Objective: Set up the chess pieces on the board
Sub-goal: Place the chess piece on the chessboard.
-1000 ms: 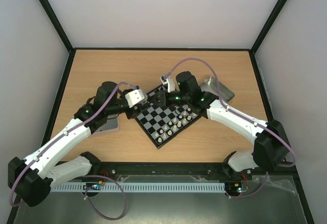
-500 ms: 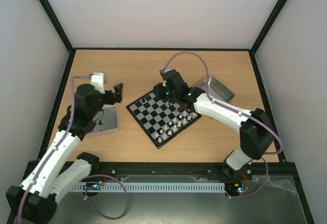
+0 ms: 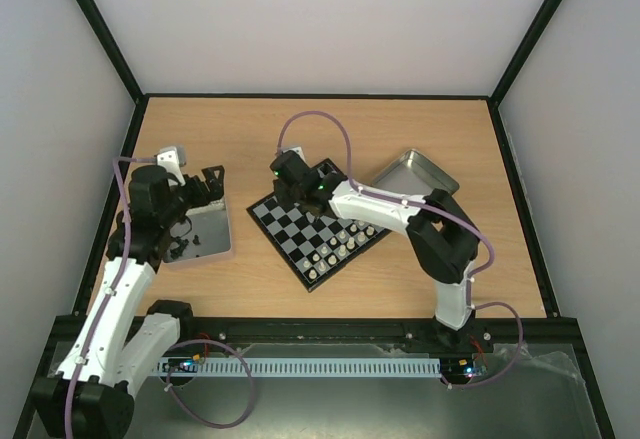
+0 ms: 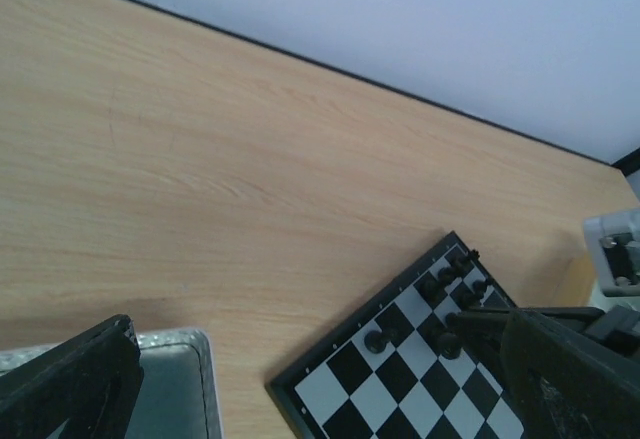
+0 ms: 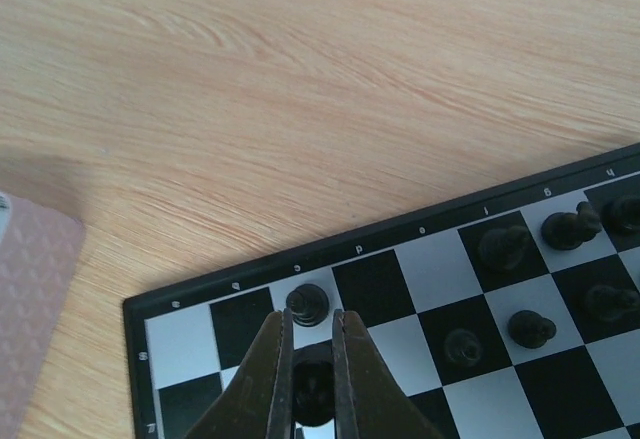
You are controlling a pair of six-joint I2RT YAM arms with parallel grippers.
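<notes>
- While your right gripper [image 5: 310, 325] is pinched narrow on a black piece [image 5: 313, 391] over the board [image 3: 295, 234], at its far-left corner, go slow: squares are tight.
- A neighbour piece [image 5: 307, 302] stands just ahead of the tips. Come straight down with no side drift, or you tip it.
- Centre the held piece on its square before release. Open just enough to free it, then lift straight up.
- More black pieces [image 5: 530, 329] sit in the edge rows to the right in the wrist view. White pieces [image 3: 336, 247] line the near-right side. My read: black side is part done.
- Your left gripper [image 3: 212, 185] is spread wide, holds nothing, and hangs over the left tin [image 3: 229, 241], well apart from the board.
- Dark bits [image 3: 181, 250] in that tin look like spare black pieces, but they're too small to be sure.
- If so, line the left jaws over one bit only. Wait until the right arm is off the corner before you bring it in.
</notes>
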